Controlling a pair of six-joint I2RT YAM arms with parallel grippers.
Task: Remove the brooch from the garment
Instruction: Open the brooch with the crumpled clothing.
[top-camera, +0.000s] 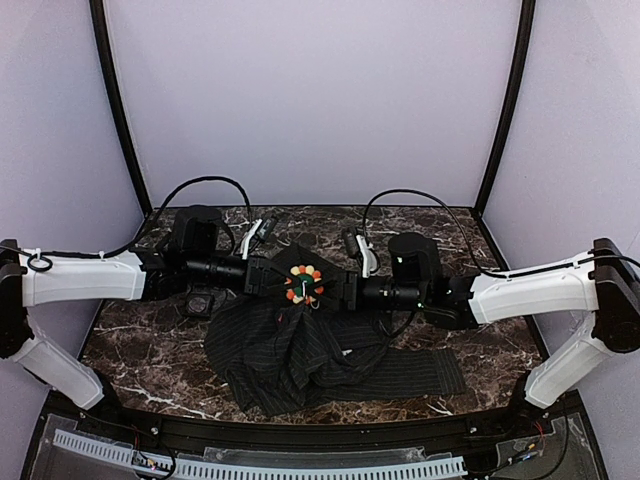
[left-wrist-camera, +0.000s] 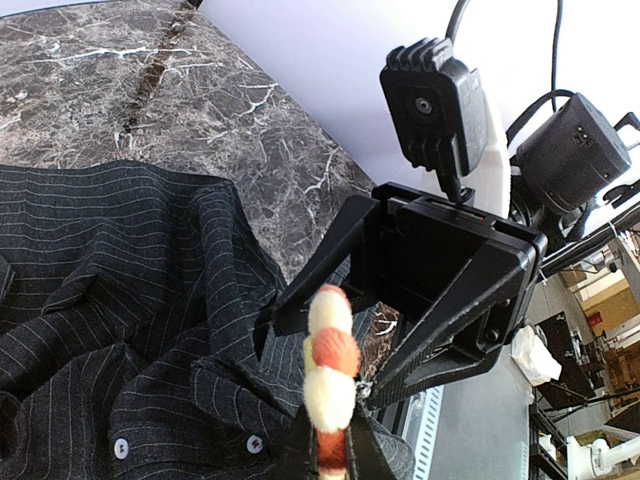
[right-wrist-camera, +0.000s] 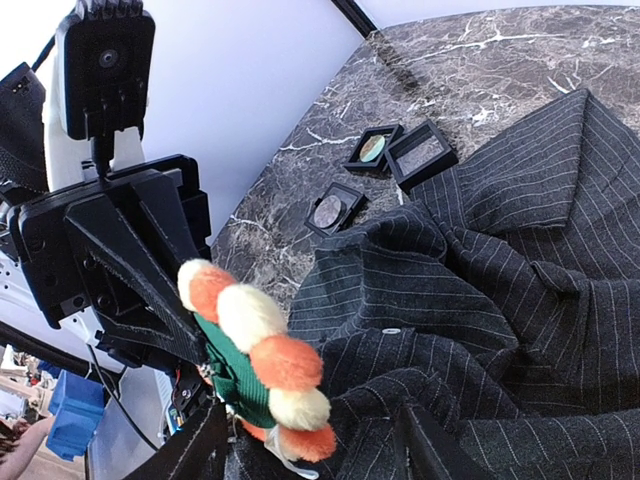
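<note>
The brooch (top-camera: 303, 285), a round flower with a green centre ringed by orange and white beads, sits on a raised fold of the black pinstriped garment (top-camera: 300, 350). My left gripper (top-camera: 278, 280) comes in from the left. In the left wrist view the brooch (left-wrist-camera: 330, 370) stands edge-on, and the left gripper (left-wrist-camera: 335, 445) is shut on its near rim, with cloth bunched around the fingers. My right gripper (top-camera: 322, 290) faces it from the right. In the right wrist view the right gripper (right-wrist-camera: 310, 440) is open, with the brooch (right-wrist-camera: 265, 360) between its jaws near the left finger.
Two small square black boxes (right-wrist-camera: 375, 148) (right-wrist-camera: 420, 155) (right-wrist-camera: 333, 208) lie on the marble table (right-wrist-camera: 520, 40) beyond the garment. The garment spreads toward the near right (top-camera: 420, 375). Cables arc behind both wrists. The table's edge and back wall are close behind the grippers.
</note>
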